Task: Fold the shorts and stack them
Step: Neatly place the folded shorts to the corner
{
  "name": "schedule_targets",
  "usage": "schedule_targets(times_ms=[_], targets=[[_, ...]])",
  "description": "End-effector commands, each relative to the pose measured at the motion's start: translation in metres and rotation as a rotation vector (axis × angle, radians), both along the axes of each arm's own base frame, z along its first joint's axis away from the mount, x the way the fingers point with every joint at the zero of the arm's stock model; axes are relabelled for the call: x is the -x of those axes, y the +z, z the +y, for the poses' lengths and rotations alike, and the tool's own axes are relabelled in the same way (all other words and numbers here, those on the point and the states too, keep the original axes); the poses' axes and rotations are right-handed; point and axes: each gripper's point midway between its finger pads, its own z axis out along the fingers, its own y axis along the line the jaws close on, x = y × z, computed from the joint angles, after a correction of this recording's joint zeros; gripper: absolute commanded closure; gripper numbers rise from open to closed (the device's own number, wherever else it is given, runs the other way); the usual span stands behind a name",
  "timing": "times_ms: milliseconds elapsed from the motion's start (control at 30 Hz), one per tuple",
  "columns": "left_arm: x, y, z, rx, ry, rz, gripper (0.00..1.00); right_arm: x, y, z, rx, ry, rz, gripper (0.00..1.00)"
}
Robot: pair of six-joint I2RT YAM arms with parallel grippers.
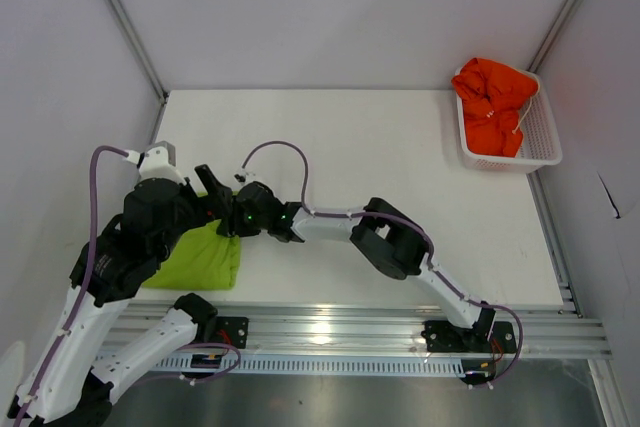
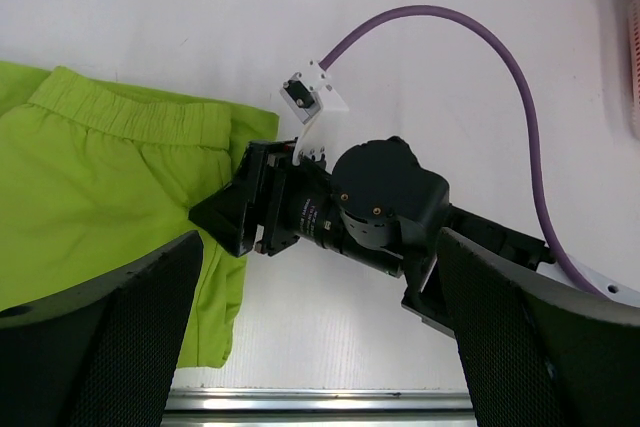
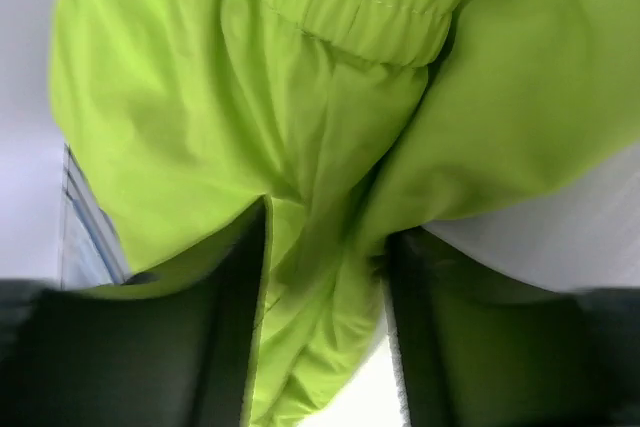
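Green shorts lie lower left on the worktop. Right tool half-spread around a fold there; we can't tell if it grips. Left tool wide, empty, above. We should open fully, lift straight, not drag the fold.

A white table fills the enclosure floor. A white plastic mesh basket stands on its far right corner, close to the right wall. A pale back wall rises behind, with grey metal struts slanting at the corners. An aluminium rail runs along the near edge, above what looks like a slotted strip.
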Motion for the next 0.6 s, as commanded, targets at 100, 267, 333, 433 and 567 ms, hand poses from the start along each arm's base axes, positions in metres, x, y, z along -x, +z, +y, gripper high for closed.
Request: schedule_targets(times_ms=[100,267,333,433,567], targets=[[0.0,0.015,0.006,-0.011,0.016,-0.035,0.01,-0.024,0.025,-0.041,0.021,-0.04,-0.038,0.31],[-0.002,0.012,0.004,-0.006,0.01,-0.033,0.01,-0.059,0.084,-0.104,0.168,-0.073,-0.139,0.25],[-0.004,0.011,0.001,0.0,0.005,-0.036,0.01,-0.086,0.101,-0.137,0.241,-0.14,-0.226,0.18],[-0.009,-0.003,-0.008,0.005,-0.023,-0.005,0.01,-0.119,0.121,-0.208,0.393,-0.266,-0.259,0.13],[-0.013,-0.014,-0.022,0.038,-0.063,0.014,0.01,-0.162,0.146,-0.304,0.494,-0.462,-0.273,0.14]])
